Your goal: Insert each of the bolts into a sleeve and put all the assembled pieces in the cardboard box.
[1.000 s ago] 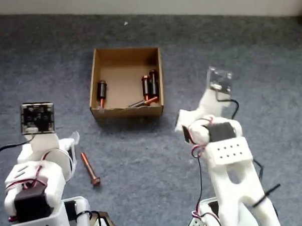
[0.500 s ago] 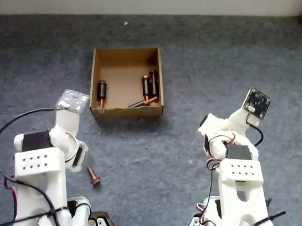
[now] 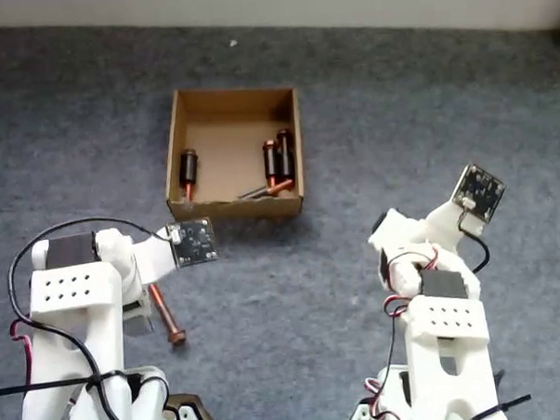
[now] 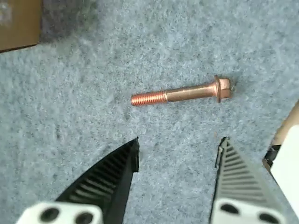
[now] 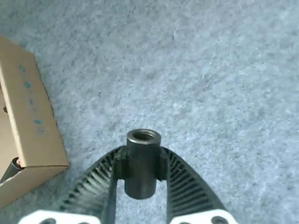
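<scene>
The left end effector (image 4: 179,140) hung wide open over the one loose bolt (image 4: 182,93), which lay on the bench (image 3: 442,91) near the cardboard box (image 3: 235,209). The right end effector (image 5: 140,155) gripped a sleeve (image 5: 141,165) beside that box. Inside it lay several assembled pieces (image 3: 188,169); one pairing seemingly remained.

You have two white plastic arms, the left arm (image 3: 72,295) at lower left and the right arm (image 3: 441,322) at lower right, each with black motors, red-and-black cables, rows of small holes and black ribbed fingers (image 4: 112,172).
</scene>
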You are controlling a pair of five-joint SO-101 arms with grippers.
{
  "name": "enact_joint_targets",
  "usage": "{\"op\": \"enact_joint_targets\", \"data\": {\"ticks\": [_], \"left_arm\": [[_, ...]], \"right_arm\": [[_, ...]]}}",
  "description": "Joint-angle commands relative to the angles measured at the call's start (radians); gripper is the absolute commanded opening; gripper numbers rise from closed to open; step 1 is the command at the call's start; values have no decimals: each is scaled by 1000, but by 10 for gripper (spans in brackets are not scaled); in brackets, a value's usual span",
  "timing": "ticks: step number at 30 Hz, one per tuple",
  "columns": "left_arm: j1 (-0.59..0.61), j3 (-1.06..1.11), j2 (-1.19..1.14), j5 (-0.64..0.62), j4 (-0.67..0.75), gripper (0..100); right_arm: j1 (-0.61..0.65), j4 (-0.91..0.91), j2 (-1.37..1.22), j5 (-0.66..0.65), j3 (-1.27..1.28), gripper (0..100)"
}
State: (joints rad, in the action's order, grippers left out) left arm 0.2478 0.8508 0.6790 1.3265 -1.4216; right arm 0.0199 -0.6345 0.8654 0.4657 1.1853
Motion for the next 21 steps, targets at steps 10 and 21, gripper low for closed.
{"op": "enact_joint_targets", "data": {"ticks": [10, 21], "left_arm": [[-81, 311, -1, 358, 377, 281], [-225, 360, -2, 201, 512, 280]], "right_arm": [[-13, 22, 30, 8, -7, 6], [-13, 22, 30, 8, -7, 6]]}}
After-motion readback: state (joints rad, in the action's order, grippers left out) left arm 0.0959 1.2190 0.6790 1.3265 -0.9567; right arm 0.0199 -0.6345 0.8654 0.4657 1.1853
